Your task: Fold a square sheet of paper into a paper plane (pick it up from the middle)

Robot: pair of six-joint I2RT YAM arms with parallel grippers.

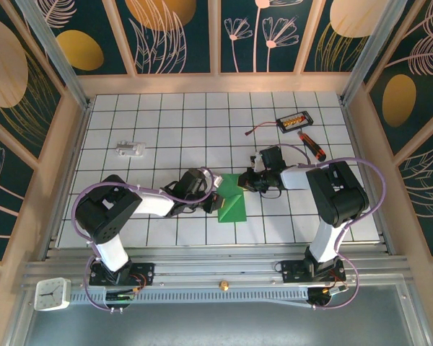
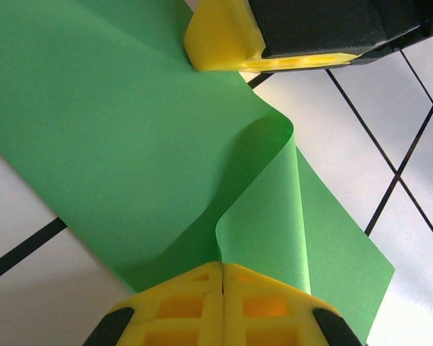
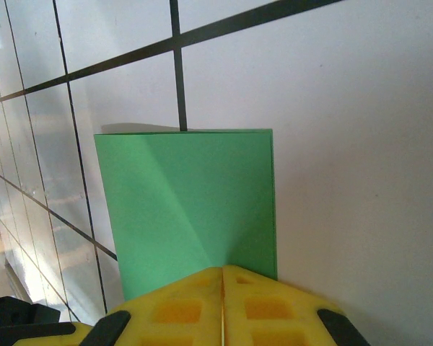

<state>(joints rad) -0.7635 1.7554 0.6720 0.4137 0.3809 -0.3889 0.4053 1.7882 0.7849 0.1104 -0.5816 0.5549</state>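
1. The tiled table [image 1: 173, 115] is carrying the work at centre frame.
2. Both arms are reaching inward, forearms low, wrists nearly meeting mid-frame.
3. The square sheet of paper [image 1: 233, 205], already part-folded, is lying just below centre, its long axis running up and down the frame.
4. The left gripper [image 1: 215, 196] is touching its left edge, jaws closed, pinching a curled flap.
5. The right gripper [image 1: 244, 182] is sitting at its upper end, jaws closed; pinching or pressing, I cannot tell.

Left wrist: square sheet of paper [image 2: 115, 130] cut off top, left.
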